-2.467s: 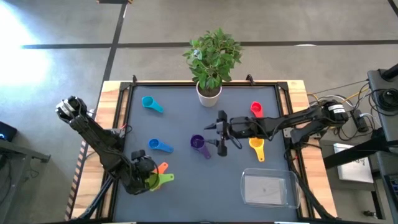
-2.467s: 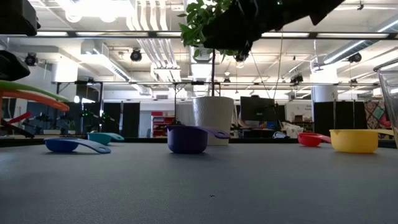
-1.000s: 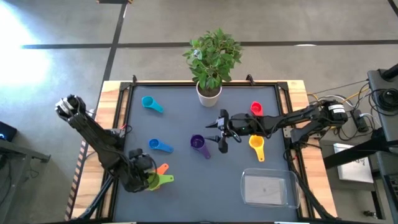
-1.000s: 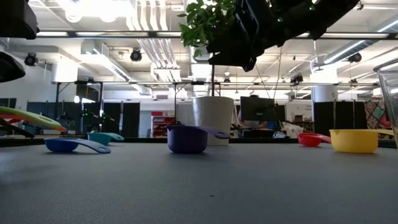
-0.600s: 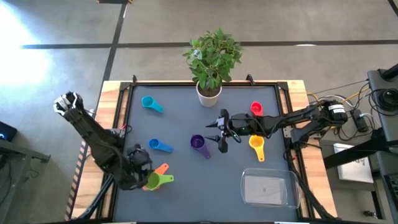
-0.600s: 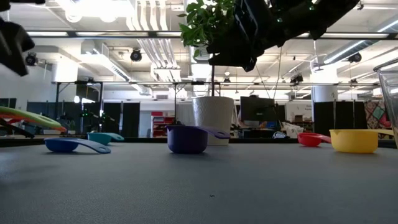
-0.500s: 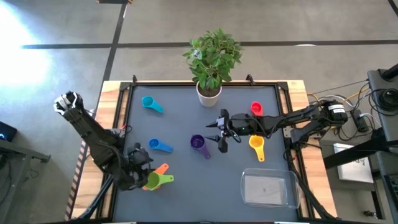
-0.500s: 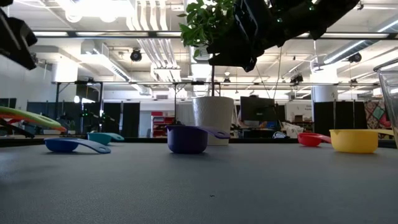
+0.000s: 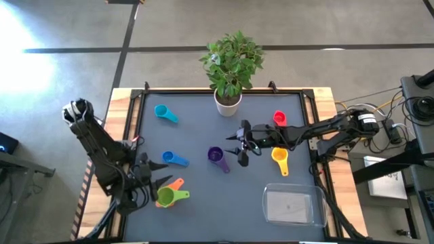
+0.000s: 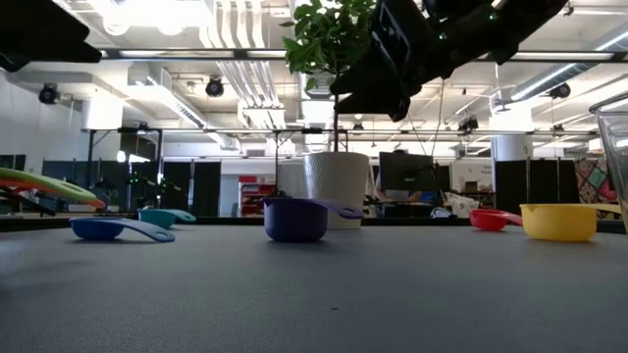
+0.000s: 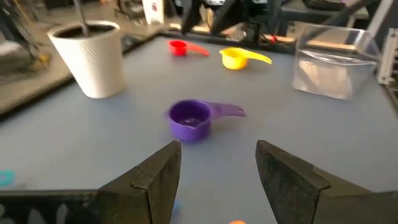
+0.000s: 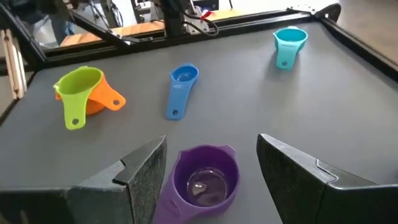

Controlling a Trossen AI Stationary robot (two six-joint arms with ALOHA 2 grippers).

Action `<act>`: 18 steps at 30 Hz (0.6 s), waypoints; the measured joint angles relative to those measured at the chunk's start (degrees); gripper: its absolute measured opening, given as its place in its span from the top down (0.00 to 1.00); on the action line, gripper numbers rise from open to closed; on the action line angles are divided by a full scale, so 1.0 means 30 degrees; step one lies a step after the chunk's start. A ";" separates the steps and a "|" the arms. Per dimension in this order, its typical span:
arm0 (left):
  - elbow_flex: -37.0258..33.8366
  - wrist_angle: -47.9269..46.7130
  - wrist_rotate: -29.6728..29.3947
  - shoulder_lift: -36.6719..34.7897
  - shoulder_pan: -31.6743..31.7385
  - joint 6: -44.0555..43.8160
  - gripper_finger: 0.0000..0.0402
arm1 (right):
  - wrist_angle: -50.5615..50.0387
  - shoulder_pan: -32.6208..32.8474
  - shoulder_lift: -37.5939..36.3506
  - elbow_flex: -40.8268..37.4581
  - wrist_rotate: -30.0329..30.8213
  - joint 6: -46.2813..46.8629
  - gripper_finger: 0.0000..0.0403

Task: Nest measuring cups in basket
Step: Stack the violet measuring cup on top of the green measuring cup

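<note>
A green measuring cup [image 9: 165, 197] sits tilted in an orange one [image 12: 107, 99] near the table's left front. Blue [image 9: 175, 159], teal [image 9: 165, 112], purple [image 9: 217, 156], red [image 9: 279, 119] and yellow [image 9: 279, 158] cups rest on their bases on the mat. The clear basket [image 9: 291, 205] stands at the front right. My left gripper [image 9: 154, 172] hovers open just beyond the green cup, pointing toward the table's right. My right gripper [image 12: 211, 146] is open above the mat, just right of the purple cup [image 12: 202, 180].
A white plant pot [image 9: 228, 102] with a leafy plant stands at the far edge, in the middle. A raised black frame [image 9: 135, 135] borders the mat. Bare mat lies between the purple cup and the basket.
My left gripper has drawn back from the green and orange cups toward the table's left edge, risen a little, and swung round so its fingers point toward the table's right. The green cup stays resting in the orange one.
</note>
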 joint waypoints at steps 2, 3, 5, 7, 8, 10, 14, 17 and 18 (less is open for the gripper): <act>-0.0736 0.0050 -0.0582 0.0000 0.0000 -0.0577 0.52 | -0.0068 -0.0178 0.0280 0.0000 -0.0016 0.0199 0.41; -0.1210 0.0057 -0.0897 0.0000 0.0000 -0.1066 0.52 | -0.0049 -0.0285 0.0525 0.0000 -0.0017 0.0328 0.41; -0.2170 0.0168 -0.1016 -0.0009 0.0000 -0.2356 0.52 | -0.0136 -0.0525 0.0964 0.0002 -0.0026 0.0391 0.41; -0.3010 0.0653 -0.1006 -0.0049 -0.0012 -0.3590 0.52 | -0.0174 -0.0792 0.1537 0.0239 -0.0100 0.0398 0.41; -0.3358 0.1111 -0.1010 -0.0051 -0.0031 -0.3944 0.52 | -0.0292 -0.0926 0.1832 0.0447 -0.0213 0.0393 0.41; -0.3842 0.2283 -0.1131 -0.0062 -0.0044 -0.4054 0.52 | -0.0989 -0.1183 0.2355 0.1056 -0.0686 0.0390 0.41; -0.4184 0.4365 -0.1794 -0.0058 -0.0044 -0.2930 0.52 | -0.2716 -0.1490 0.3779 0.2572 -0.1026 0.0140 0.41; -0.4020 0.5723 -0.2450 0.0000 -0.0044 -0.1390 0.52 | -0.4349 -0.1682 0.4883 0.3917 -0.1040 -0.0110 0.41; -0.3893 0.6094 -0.2499 0.0018 -0.0036 -0.0815 0.52 | -0.4854 -0.1747 0.5217 0.4357 -0.1060 -0.0162 0.41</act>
